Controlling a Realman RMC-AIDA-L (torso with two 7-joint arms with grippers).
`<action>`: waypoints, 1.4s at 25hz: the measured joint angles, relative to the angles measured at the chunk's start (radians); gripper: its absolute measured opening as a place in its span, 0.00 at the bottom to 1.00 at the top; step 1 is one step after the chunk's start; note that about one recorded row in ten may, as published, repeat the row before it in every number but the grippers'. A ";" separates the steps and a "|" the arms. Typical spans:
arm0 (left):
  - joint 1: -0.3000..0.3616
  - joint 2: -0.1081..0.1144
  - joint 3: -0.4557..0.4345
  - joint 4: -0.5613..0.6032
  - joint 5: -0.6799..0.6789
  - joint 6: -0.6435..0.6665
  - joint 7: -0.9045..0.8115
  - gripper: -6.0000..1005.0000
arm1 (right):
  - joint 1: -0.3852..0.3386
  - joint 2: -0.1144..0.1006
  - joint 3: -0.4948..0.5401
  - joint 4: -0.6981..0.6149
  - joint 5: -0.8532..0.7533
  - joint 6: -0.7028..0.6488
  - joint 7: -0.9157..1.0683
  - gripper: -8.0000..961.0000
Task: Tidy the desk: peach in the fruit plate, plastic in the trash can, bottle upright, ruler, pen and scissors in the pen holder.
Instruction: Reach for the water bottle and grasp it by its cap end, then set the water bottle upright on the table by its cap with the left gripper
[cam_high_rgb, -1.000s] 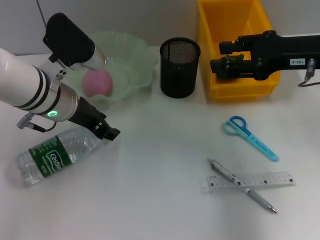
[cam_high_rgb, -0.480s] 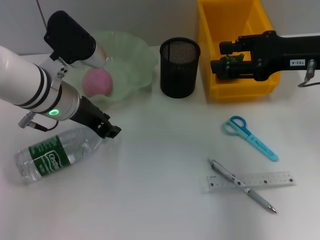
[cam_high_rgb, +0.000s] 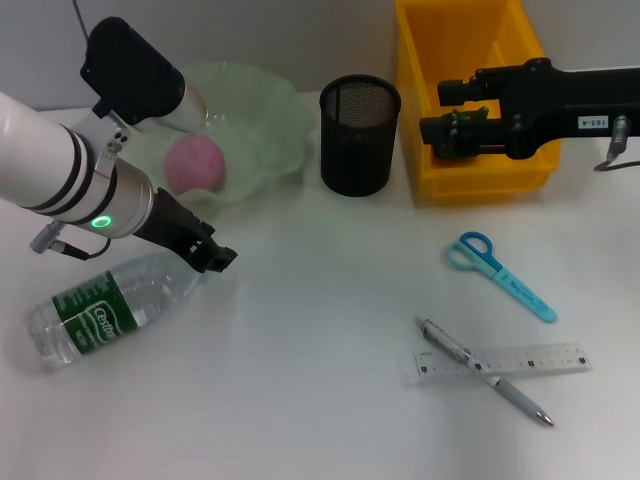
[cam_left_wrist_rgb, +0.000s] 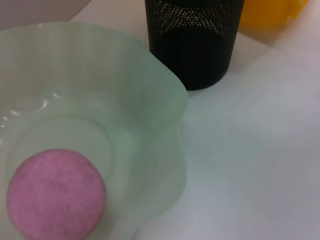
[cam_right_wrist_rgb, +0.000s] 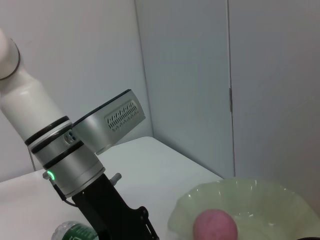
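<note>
The clear bottle (cam_high_rgb: 100, 310) with a green label lies on its side at the left. Its cap end is hidden under my left gripper (cam_high_rgb: 212, 256), which is shut on the neck. The pink peach (cam_high_rgb: 195, 165) (cam_left_wrist_rgb: 55, 195) (cam_right_wrist_rgb: 215, 226) sits in the pale green fruit plate (cam_high_rgb: 270, 110) (cam_left_wrist_rgb: 150, 115). Blue scissors (cam_high_rgb: 500, 275), a silver pen (cam_high_rgb: 485, 372) and the clear ruler (cam_high_rgb: 520, 360) under it lie on the table at the right. The black mesh pen holder (cam_high_rgb: 360, 135) (cam_left_wrist_rgb: 195, 45) stands empty-looking at centre back. My right gripper (cam_high_rgb: 445, 112) hangs open over the yellow trash can (cam_high_rgb: 480, 180). Plastic is in view.
The white table spreads between the bottle and the scissors. The fruit plate, pen holder and yellow bin stand in a row along the back edge. A grey wall rises behind them.
My left gripper has drifted slightly up, and the bottle has shifted a little left. The right arm has not moved.
</note>
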 joint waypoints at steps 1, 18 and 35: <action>0.000 0.000 0.000 0.000 0.000 0.000 0.000 0.41 | 0.000 0.000 0.000 0.000 0.000 0.000 0.000 0.62; 0.003 0.003 -0.007 -0.002 0.016 -0.007 0.007 0.38 | 0.006 -0.001 0.000 0.000 -0.011 0.002 0.000 0.62; 0.002 0.003 -0.009 0.000 0.092 0.002 -0.006 0.64 | 0.007 0.003 0.000 0.000 -0.011 0.002 0.000 0.62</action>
